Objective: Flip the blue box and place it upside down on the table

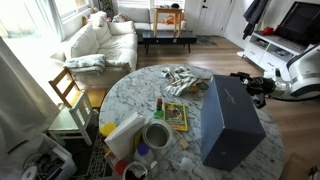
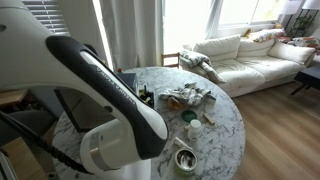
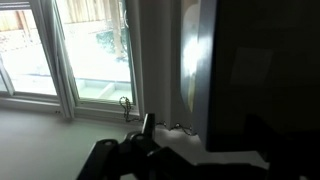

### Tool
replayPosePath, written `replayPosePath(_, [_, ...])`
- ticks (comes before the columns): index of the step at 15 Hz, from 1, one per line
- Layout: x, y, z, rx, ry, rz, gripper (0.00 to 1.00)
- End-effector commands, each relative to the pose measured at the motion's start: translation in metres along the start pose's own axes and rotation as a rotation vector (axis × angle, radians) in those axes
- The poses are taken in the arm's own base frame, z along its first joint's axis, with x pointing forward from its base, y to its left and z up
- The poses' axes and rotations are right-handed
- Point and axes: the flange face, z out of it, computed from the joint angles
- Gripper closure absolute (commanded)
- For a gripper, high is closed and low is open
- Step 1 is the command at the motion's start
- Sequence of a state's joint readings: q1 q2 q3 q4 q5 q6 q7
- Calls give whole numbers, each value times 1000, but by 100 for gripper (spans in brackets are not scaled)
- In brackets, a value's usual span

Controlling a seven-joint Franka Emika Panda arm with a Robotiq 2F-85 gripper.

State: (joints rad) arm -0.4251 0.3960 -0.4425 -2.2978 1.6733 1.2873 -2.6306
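The blue box (image 1: 230,118) stands on the right side of the round marble table (image 1: 130,90), plain navy faces towards the camera; its open face does not show. My gripper (image 1: 256,86) is at the box's far upper corner, touching or just beside it. In the wrist view one dark finger (image 3: 147,127) shows left of a dark glossy panel, the box wall (image 3: 260,70); the other finger is lost in shadow. In an exterior view my arm (image 2: 110,90) hides nearly all of the box; the table (image 2: 225,125) still shows.
On the table are a colourful booklet (image 1: 176,115), a round tin (image 1: 156,133), a white carton (image 1: 124,136) and crumpled cloth (image 1: 185,79). A wooden chair (image 1: 68,92) stands at its left edge. A sofa (image 1: 100,40) and dark coffee table (image 1: 165,38) stand behind.
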Motion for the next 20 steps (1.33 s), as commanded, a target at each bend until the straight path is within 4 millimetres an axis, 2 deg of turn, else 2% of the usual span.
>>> replayPosePath(1, [4,9,-9,23,-105,-24,0])
replayPosePath(3, [6,13,-12,19,-165,-20,0])
replayPosePath(4, [-1,7,-3,21,-200,-19,0])
replayPosePath(7, [7,15,-5,-15,-358,-43,0])
replayPosePath(9, [18,20,-4,-49,-465,-78,0])
replayPosePath(10, [32,34,-16,-66,-520,-93,0])
replayPosePath(11, [41,39,-17,-61,-561,-124,0])
replayPosePath(12, [19,32,-9,-53,-486,-97,0])
replayPosePath(15, [42,42,-14,-65,-530,-133,0])
replayPosePath(20, [42,41,-14,-65,-533,-132,0])
